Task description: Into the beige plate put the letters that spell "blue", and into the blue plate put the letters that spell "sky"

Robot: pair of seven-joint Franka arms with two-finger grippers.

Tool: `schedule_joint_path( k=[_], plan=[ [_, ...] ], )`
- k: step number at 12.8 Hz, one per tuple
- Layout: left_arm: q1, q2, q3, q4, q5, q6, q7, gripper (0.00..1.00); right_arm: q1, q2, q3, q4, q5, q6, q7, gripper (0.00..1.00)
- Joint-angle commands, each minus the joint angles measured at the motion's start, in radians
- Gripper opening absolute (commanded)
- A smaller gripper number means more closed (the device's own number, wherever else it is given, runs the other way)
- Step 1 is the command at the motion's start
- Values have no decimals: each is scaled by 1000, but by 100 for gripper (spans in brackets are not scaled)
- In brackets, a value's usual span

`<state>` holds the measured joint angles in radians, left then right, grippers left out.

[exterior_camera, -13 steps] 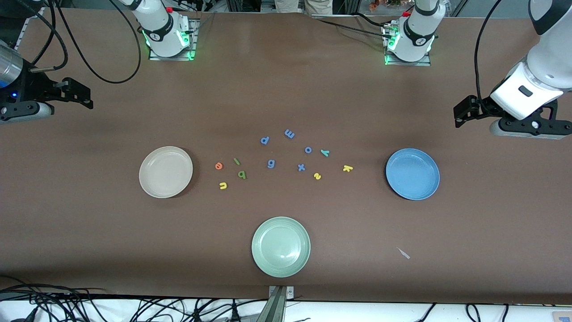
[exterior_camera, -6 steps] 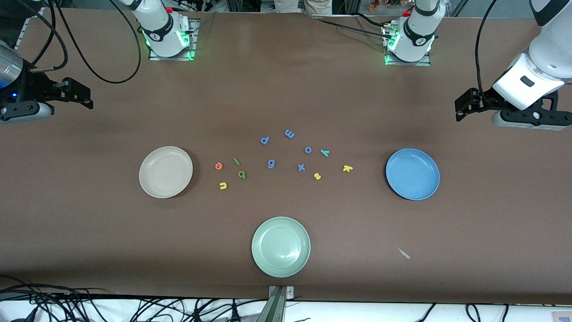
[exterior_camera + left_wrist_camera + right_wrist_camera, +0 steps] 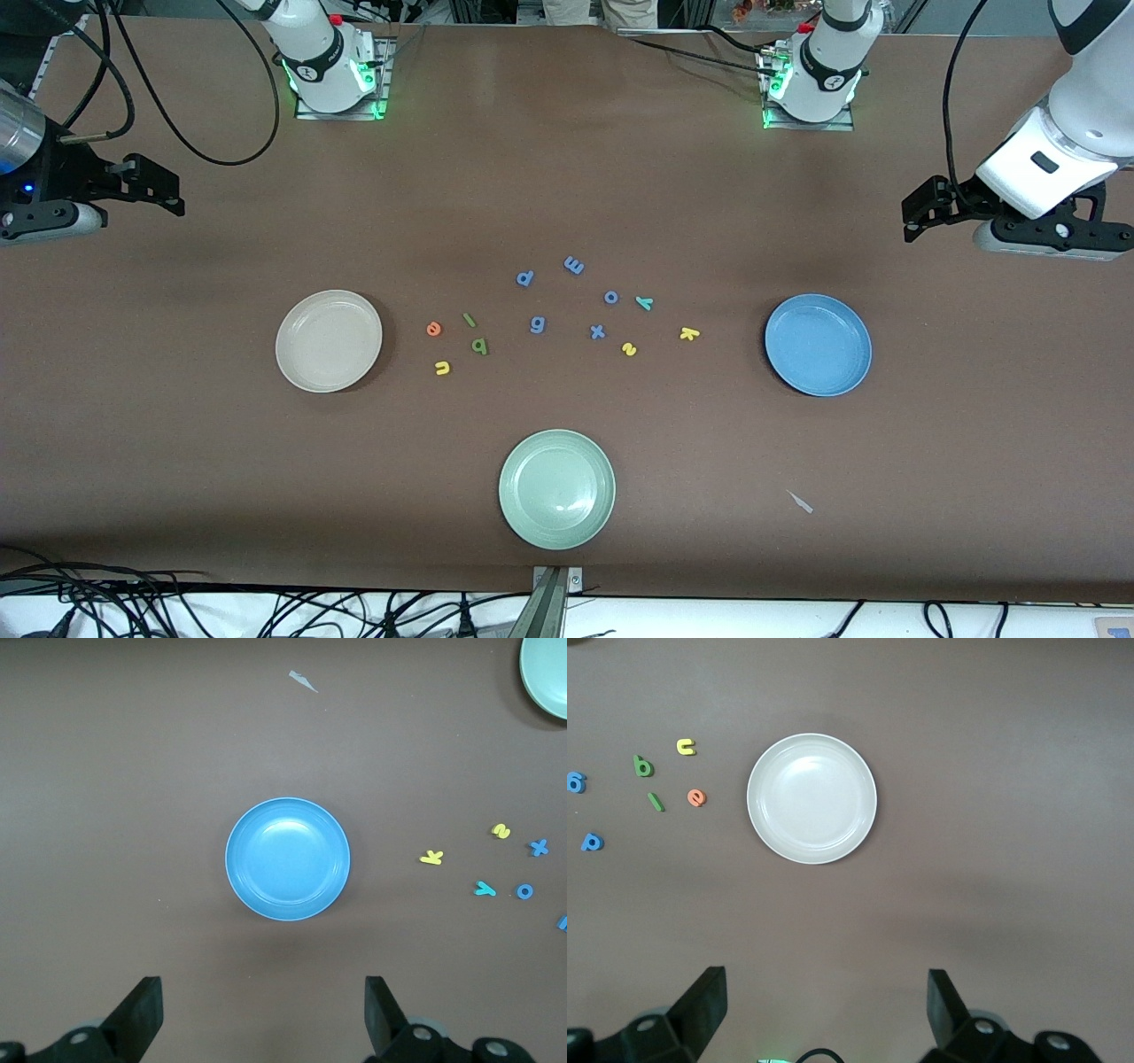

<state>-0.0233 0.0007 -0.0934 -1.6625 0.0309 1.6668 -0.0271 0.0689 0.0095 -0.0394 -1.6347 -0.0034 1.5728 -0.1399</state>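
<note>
Seven small foam letters, "blue" near the beige plate and "sky" near the blue plate, are judged light, soft, best pinched across their edges by the spread, waiting left claw and right claw.

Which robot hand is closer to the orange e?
Right. The right gripper hangs open above the table's right-arm end, past the beige plate from the orange e; the left gripper hangs open past the blue plate.

Left gripper raised, jaws wide apart, right gripper raised, jaws wide apart, nothing held
</note>
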Motion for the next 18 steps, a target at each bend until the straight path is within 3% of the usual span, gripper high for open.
schedule_joint_path(
  k=[1, 18],
  plan=[
    [-49, -28, 57, -30, -17, 18, 39, 100, 0, 10, -1, 23, 10, -4, -9, 100],
    [-47, -25, 53, -17, -16, -12, 42, 100, 0, 10, -1, 23, 10, -4, -9, 100]
  ],
)
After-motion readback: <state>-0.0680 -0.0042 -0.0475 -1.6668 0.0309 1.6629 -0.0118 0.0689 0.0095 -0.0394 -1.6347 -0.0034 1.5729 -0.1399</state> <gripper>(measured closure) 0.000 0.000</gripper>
